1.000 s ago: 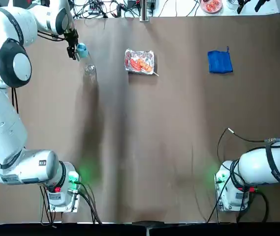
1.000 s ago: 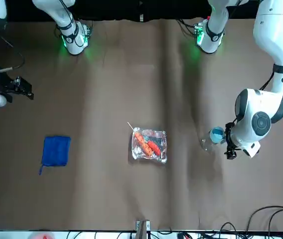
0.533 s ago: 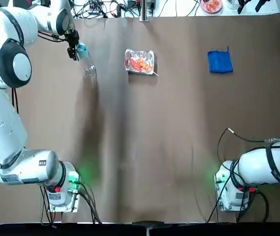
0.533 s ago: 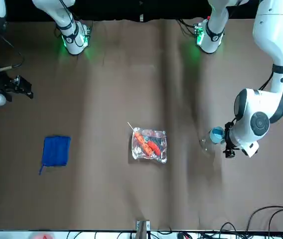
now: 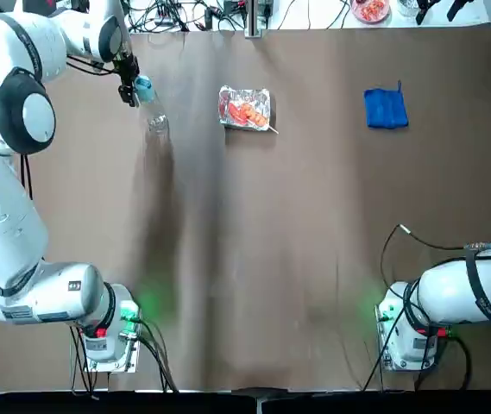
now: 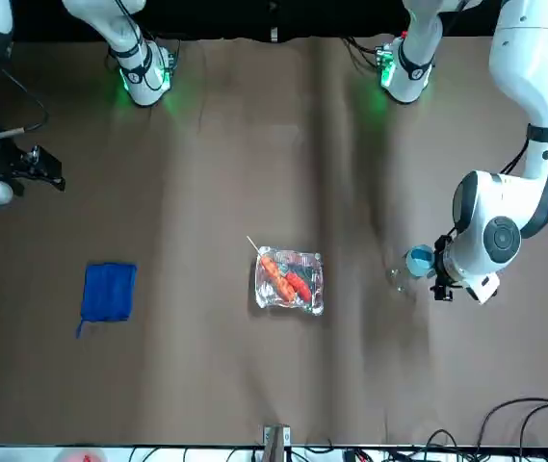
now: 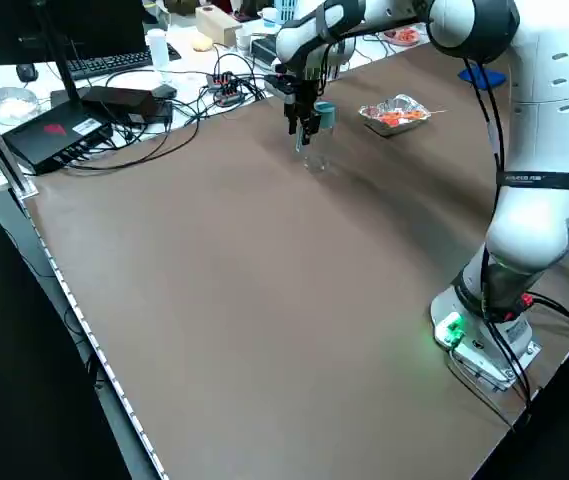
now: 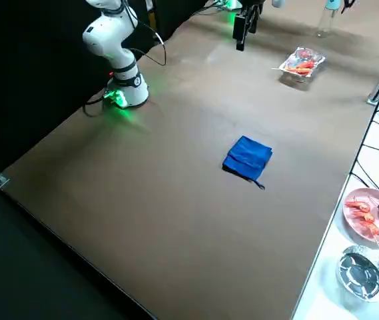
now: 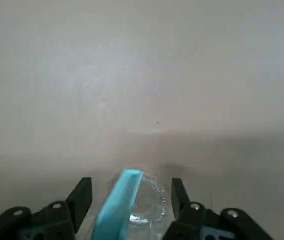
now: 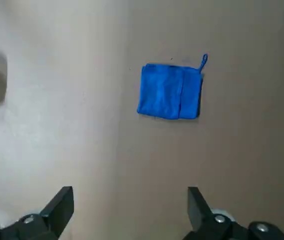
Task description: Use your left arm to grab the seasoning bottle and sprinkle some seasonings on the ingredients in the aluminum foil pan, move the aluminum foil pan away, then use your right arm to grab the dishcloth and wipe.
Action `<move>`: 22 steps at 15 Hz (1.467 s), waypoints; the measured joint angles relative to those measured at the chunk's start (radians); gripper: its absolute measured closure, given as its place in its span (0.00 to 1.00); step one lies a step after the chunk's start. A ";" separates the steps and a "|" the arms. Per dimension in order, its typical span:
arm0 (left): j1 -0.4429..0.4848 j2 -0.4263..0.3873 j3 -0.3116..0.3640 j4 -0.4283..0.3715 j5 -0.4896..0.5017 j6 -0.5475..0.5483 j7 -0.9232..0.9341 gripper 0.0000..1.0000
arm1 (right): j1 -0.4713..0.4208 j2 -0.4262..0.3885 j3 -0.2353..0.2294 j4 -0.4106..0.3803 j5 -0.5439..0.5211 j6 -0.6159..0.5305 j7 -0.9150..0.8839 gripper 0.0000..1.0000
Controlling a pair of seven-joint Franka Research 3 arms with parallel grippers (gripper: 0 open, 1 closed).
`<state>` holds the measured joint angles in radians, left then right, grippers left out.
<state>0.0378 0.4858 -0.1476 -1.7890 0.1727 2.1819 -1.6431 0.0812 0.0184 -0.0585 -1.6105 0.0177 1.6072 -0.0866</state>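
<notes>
Top and front views, with both wrist views. The left claw (image 5: 129,89) sits at the far left of the brown surface (image 5: 297,241), at the light blue cap of the small clear plastic seasoning bottle (image 5: 151,108). In the left wrist view the 2 black fingers (image 9: 82,195) stand on either side of the cap with a gap visible on both sides; the claw (image 9: 128,192) is apart, not clamped. The bottle (image 6: 408,268) stands on the surface directly below and between the fingers; the left side view shows it (image 7: 316,135) roughly upright, with its cap at fingertip height.

The small rectangular crinkled silver foil pan (image 5: 245,109) lies on the surface to the right of the left claw, well apart from it, and holds a few glossy red-orange food pieces (image 5: 247,112). A thin white stick (image 6: 253,244) projects from 1 corner of the pan (image 6: 290,282).

The small bright blue folded dishcloth (image 5: 386,109) lies flat farther right again, well beyond the pan. The right claw (image 6: 35,168) hangs above the right side of the surface; in the right wrist view its fingers (image 10: 62,202) are spread wide apart and hold nothing, and the dishcloth (image 10: 170,91) lies on the surface ahead of them, untouched.
</notes>
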 joint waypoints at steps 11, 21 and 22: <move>0.001 -0.009 -0.001 0.000 0.000 -0.014 0.000 0.51 | 0.001 0.000 0.002 0.000 0.000 0.000 0.000 0.00; 0.000 -0.010 -0.003 0.000 0.000 -0.026 0.000 0.77 | 0.001 0.000 0.002 0.000 0.000 0.000 0.000 0.00; 0.000 -0.011 -0.003 0.000 0.000 -0.026 0.000 0.77 | 0.001 0.000 0.002 0.000 0.000 0.000 0.000 0.00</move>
<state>0.0382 0.4751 -0.1507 -1.7889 0.1731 2.1559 -1.6426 0.0819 0.0184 -0.0569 -1.6107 0.0176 1.6072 -0.0871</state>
